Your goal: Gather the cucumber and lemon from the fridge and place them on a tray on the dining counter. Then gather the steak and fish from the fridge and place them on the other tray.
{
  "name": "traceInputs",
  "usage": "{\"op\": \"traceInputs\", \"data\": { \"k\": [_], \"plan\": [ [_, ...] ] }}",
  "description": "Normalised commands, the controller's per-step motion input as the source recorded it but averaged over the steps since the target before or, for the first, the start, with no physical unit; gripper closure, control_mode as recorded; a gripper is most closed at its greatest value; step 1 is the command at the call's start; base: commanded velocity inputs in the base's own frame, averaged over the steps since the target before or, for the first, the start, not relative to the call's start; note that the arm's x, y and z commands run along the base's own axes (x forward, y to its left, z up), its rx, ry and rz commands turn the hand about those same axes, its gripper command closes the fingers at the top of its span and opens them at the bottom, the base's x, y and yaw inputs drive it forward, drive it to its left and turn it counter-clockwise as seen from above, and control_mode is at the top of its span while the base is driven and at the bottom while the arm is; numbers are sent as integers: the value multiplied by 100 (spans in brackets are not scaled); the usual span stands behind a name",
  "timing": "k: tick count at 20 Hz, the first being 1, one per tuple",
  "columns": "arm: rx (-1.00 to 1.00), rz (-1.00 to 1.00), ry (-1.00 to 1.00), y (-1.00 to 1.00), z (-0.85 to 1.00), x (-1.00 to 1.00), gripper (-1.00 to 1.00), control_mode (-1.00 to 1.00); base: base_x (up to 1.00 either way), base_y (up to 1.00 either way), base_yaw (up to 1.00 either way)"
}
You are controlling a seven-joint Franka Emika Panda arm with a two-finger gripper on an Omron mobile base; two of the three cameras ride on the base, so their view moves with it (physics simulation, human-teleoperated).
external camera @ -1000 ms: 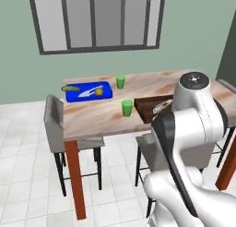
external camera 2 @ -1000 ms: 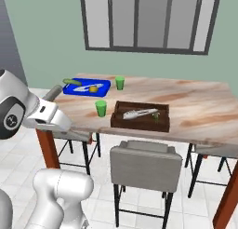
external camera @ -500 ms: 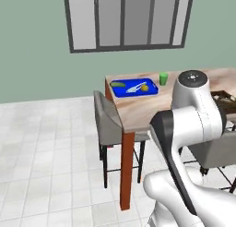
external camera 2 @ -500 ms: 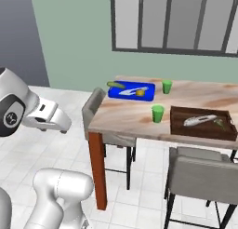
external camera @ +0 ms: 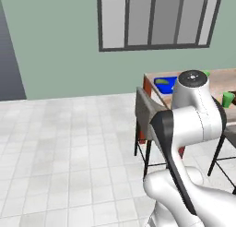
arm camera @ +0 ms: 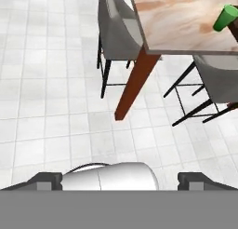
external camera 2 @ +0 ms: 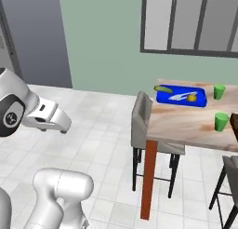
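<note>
In the left base view the arm's white body covers most of the blue tray (external camera: 165, 82), but the cucumber (external camera: 162, 82) on it shows whole. The surface (external camera 2: 186, 121) runs off the right edge of the right base view, and a dark shape there is cut too short to identify. In the hand view the tray is a sliver at the top edge, and the green cup (arm camera: 225, 17) beside it is clipped.

Home kitchen-diner: marble dining counter (external camera 2: 186, 123), stools (external camera 2: 142, 118), tiled floor (external camera: 64, 147).
</note>
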Motion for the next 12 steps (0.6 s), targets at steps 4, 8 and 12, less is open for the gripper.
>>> {"op": "traceInputs", "data": {
  "k": [4,8,12],
  "plan": [
    [0,0,0,0,0,0,-100,100,41,100,5],
    [0,0,0,0,0,0,-100,100,73,100,4],
    [0,0,0,0,0,0,-100,100,87,100,6]
  ]
}}
